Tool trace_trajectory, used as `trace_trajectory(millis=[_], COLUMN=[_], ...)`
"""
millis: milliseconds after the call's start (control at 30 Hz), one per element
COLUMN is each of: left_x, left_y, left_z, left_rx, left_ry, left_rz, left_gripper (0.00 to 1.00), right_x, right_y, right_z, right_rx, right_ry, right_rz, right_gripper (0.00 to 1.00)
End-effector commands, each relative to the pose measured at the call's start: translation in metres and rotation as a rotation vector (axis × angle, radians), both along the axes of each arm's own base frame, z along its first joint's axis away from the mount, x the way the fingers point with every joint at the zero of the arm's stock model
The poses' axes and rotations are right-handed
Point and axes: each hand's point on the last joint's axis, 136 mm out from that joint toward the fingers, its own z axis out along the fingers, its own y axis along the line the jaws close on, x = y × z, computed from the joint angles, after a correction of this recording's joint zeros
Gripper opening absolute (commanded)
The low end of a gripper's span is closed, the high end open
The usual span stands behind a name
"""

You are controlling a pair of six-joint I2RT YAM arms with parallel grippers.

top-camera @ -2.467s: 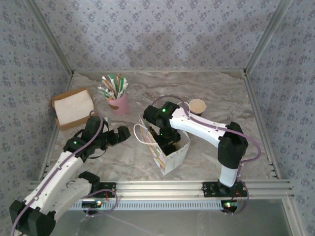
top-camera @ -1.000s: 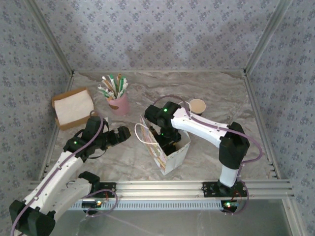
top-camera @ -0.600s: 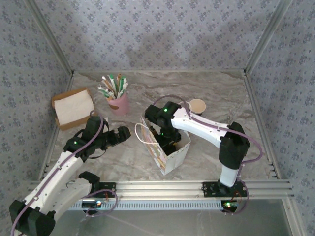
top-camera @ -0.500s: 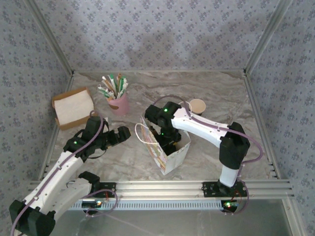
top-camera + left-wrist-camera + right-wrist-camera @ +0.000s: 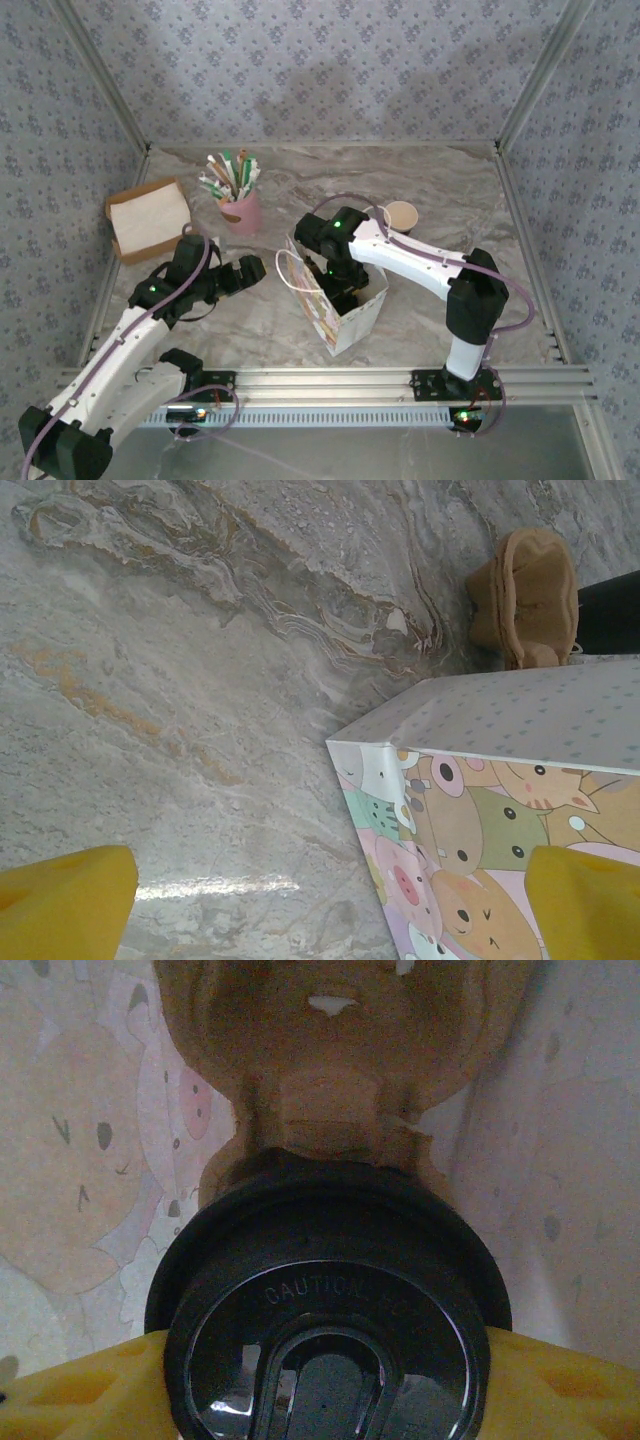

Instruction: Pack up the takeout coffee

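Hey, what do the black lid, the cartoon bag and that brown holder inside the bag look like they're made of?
The black lid: glossy moulded plastic; it shines and bears raised CAUTION lettering.
The cartoon bag: printed paper, probably smooth-coated; crisp folded edges.
The brown holder: likely moulded paper pulp; matte, rough, rounded shapes.

Shows the takeout coffee [image 5: 328, 1330] from straight above, standing upright deep inside a paper bag [image 5: 80, 1160] printed with cartoon animals. Capped with a round, glossy black lid [image 5: 330, 1250], embossed CAUTION, oblong sip tab toward 6 o'clock. Cup wall hidden beneath the lid. Backed at 12 o'clock by brown moulded pulp [image 5: 330, 1080], bag walls close at 9 and 3 o'clock.
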Motion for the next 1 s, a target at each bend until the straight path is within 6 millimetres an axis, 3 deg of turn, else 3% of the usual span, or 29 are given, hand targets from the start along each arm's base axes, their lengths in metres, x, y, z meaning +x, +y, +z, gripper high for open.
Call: trace_trajectory(millis=[0, 833, 967], left_x=[0.005, 0.005, 0.004], left_y=[-0.003, -0.007, -0.007], left_z=[0.019, 0.023, 0.017], left_rx=[-0.017, -0.024, -0.011], left_ry=[-0.05, -0.063, -0.05], left_rz=[-0.007, -0.016, -0.017], left_gripper=[1.0, 1.0, 1.0], right_x=[-0.004, -0.001, -0.003], right_y=[-0.007, -0.012, -0.013], right_z=[-0.015, 0.022, 0.024], right_rx=[-0.063, -0.051, -0.047], right_ry=[0.026, -0.064, -0.063], right_rz=[0.008, 0.0, -0.002], right_gripper=[0.7, 0.8, 0.81])
